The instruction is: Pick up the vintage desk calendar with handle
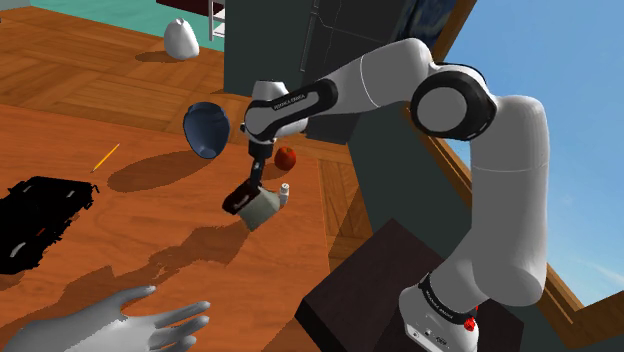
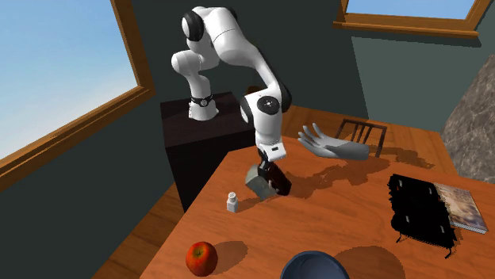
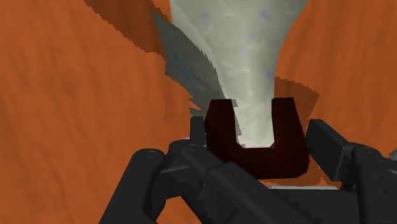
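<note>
Pincer (image 3: pixel 256 133) is closed on the dark red U-shaped handle (image 3: pixel 254 162) of the desk calendar (image 2: pixel 255 181), with one black finger on each outer side of the U in the wrist view. The calendar is a grey blocky body, tilted, near the edge of the wooden surface (image 1: pixel 150 240) closest to the stand. It is just beside a small white bottle (image 2: pixel 232 202) and not touching it. I cannot tell whether its low corner rests on the surface or is clear of it. An apple (image 1: pixel 286 157) and a blue bowl (image 1: pixel 207 130) sit nearby, apart from it. It is likely rigid and moderately weighty for its size. The handle is the right hold, but it is narrow and smooth, so the body hanging off it could swing or pivot in the grip. Lift it slowly and straight up, and mind the bottle.
</note>
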`<act>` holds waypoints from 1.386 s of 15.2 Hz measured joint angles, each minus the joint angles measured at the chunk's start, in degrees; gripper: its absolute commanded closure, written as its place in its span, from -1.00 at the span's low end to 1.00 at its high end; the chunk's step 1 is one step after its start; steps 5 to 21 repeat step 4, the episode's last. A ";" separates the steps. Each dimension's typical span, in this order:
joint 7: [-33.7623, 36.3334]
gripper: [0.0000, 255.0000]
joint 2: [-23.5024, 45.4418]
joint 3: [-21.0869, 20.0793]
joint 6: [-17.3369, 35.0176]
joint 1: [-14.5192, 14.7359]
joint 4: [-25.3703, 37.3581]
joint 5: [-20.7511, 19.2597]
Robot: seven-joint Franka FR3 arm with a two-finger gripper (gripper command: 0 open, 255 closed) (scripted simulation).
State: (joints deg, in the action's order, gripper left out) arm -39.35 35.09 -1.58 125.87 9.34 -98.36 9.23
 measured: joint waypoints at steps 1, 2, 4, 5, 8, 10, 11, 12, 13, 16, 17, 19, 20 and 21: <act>0.18 1.00 -0.77 0.01 -0.51 0.07 -0.28 -0.03; 0.25 1.00 -1.29 0.01 -0.99 0.07 -0.30 -0.07; 0.36 1.00 -2.16 0.05 -1.85 0.05 -0.30 -0.13; 0.36 1.00 -2.16 0.05 -1.85 0.05 -0.30 -0.13; 0.36 1.00 -2.16 0.05 -1.85 0.05 -0.30 -0.13; 0.36 1.00 -2.16 0.05 -1.85 0.05 -0.30 -0.13; 0.36 1.00 -2.16 0.05 -1.85 0.05 -0.30 -0.13; 0.36 1.00 -2.16 0.05 -1.85 0.05 -0.30 -0.13; 0.36 1.00 -2.16 0.05 -1.85 0.05 -0.30 -0.13; 0.36 1.00 -2.16 0.05 -1.85 0.05 -0.30 -0.13; 0.36 1.00 -2.16 0.05 -1.85 0.05 -0.30 -0.13; 0.36 1.00 -2.16 0.05 -1.85 0.05 -0.30 -0.13; 0.36 1.00 -2.16 0.05 -1.85 0.05 -0.30 -0.13; 0.36 1.00 -2.16 0.05 -1.85 0.05 -0.30 -0.13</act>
